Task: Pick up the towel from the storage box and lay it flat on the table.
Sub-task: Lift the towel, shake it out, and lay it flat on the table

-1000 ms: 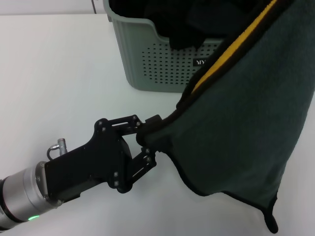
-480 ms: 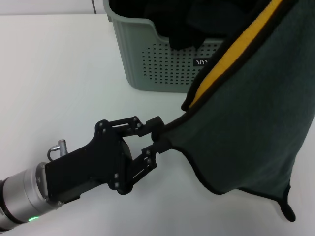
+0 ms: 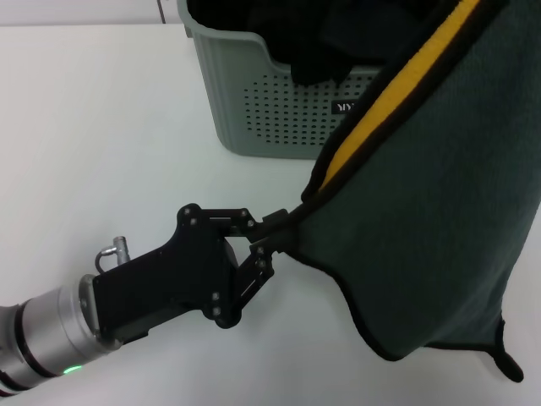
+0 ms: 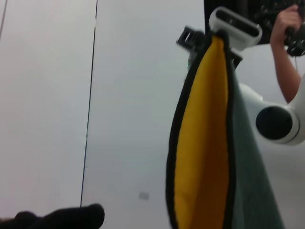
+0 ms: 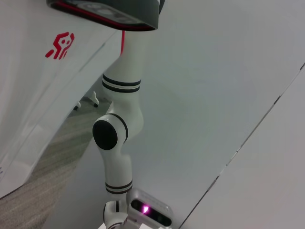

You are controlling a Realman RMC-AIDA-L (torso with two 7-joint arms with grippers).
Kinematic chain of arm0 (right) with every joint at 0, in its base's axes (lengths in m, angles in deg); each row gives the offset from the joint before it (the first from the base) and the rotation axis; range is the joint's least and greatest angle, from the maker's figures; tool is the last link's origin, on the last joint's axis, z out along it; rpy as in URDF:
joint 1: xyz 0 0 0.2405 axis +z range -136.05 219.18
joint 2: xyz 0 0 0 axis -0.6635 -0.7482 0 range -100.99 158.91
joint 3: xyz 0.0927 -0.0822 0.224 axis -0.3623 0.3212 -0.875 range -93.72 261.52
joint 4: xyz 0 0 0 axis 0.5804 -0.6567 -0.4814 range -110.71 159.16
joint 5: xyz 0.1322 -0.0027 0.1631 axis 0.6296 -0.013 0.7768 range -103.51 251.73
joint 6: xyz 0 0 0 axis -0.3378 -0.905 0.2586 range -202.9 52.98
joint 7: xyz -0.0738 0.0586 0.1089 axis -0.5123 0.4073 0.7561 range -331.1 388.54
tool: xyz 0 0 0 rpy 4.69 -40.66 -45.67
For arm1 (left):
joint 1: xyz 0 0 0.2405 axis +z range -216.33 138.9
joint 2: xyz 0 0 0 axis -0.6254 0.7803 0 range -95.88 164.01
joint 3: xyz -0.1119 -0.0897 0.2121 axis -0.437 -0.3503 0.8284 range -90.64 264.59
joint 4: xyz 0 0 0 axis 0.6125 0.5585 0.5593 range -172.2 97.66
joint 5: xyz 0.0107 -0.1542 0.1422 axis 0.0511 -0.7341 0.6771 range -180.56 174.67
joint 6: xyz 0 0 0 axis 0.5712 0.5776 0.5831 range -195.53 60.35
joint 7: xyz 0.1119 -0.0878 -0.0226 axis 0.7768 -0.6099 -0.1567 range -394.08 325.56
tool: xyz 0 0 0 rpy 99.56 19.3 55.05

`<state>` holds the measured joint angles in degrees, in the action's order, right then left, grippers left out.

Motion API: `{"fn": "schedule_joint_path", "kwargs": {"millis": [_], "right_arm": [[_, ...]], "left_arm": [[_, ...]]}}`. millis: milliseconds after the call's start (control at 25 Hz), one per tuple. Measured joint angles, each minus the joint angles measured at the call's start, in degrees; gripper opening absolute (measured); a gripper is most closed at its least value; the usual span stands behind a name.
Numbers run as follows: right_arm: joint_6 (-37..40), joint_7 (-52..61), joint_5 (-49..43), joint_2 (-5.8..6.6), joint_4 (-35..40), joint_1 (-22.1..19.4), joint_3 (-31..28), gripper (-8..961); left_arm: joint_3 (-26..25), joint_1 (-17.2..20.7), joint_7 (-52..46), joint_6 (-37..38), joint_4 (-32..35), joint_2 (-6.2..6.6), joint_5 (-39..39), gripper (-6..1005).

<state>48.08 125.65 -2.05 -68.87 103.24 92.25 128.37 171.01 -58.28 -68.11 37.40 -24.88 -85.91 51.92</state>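
The towel hangs in the air at the right, dark grey-green side facing me, with a yellow strip along its upper left edge. Its top runs out of the head view. My left gripper is closing on the towel's left edge, well above the table in front of the storage box. In the left wrist view the towel's yellow side hangs from my right gripper, which is shut on its top edge.
Dark cloth lies inside the storage box. The towel's lower corner with its black loop hangs at the bottom right. A person's arm shows far off in the left wrist view.
My left gripper has moved right and its fingers are closing on the towel's edge. The towel's lower corner has swung right.
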Motion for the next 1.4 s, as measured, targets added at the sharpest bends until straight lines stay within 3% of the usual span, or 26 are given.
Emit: {"fn": "schedule_joint_path", "kwargs": {"millis": [200, 600, 960, 1160, 1200, 1400], "right_arm": [[-0.10, 0.08, 0.61, 0.11, 0.08, 0.18, -0.14, 0], [-0.02, 0.17, 1.37, 0.06, 0.26, -0.02, -1.22, 0], [-0.07, 0.07, 1.86, -0.77, 1.27, -0.84, -1.07, 0], [-2.08, -1.61, -0.46, -3.17, 1.88, -3.24, -1.33, 0], [-3.45, -1.72, -2.43, -4.42, 1.91, -4.21, -1.32, 0], [-6.64, 0.80, -9.88, -8.36, 1.98, -7.66, -0.78, 0]], "left_arm": [[0.25, -0.05, 0.01, -0.89, 0.00, -0.07, 0.15, 103], [0.03, 0.15, -0.21, -0.96, -0.12, -0.05, 0.05, 61], [-0.07, 0.28, -0.43, -0.97, -0.18, -0.26, -2.01, 32], [-0.01, 2.00, -2.54, 0.63, -1.43, -0.44, -11.73, 26], [-0.02, 2.33, -3.17, 2.01, -1.80, -0.31, -13.54, 25], [-0.08, 3.68, -5.22, 8.32, -1.85, 1.34, -17.27, 20]]}}
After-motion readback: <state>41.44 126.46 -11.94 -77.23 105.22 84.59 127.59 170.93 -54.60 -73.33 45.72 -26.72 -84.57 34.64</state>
